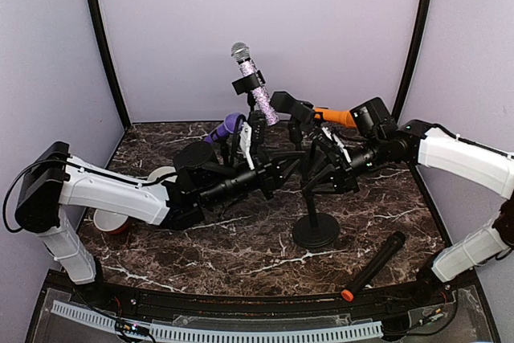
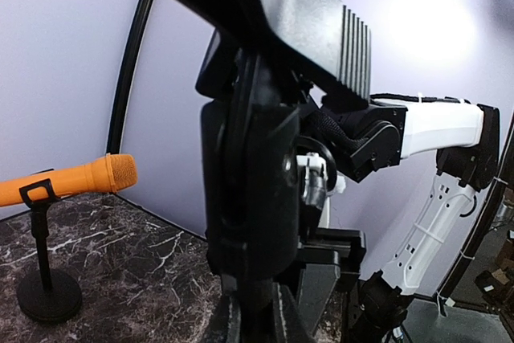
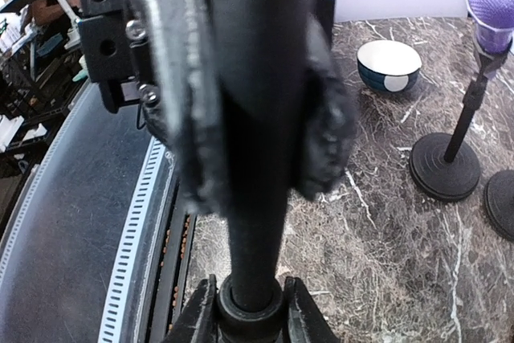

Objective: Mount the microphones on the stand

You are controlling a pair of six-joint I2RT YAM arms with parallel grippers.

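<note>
An empty black stand (image 1: 315, 230) rises mid-table. My left gripper (image 1: 277, 173) is shut on its upper pole, below the clip. My right gripper (image 1: 319, 176) is shut on its pole (image 3: 253, 198), just above a collar. The black microphone with the orange end (image 1: 373, 267) lies on the table at the front right, apart from both grippers. The glittery lilac microphone (image 1: 253, 78), the purple microphone (image 1: 227, 128) and the orange microphone (image 1: 333, 116) each sit in a stand at the back. The orange one also shows in the left wrist view (image 2: 72, 182), and the purple head in the right wrist view (image 3: 490, 2).
A white bowl (image 1: 161, 174) and a red-rimmed bowl (image 1: 108, 221) sit at the left, partly under my left arm. One bowl shows in the right wrist view (image 3: 389, 66). Round stand bases (image 3: 444, 166) stand close behind. A slotted rail (image 1: 241, 331) runs along the near edge.
</note>
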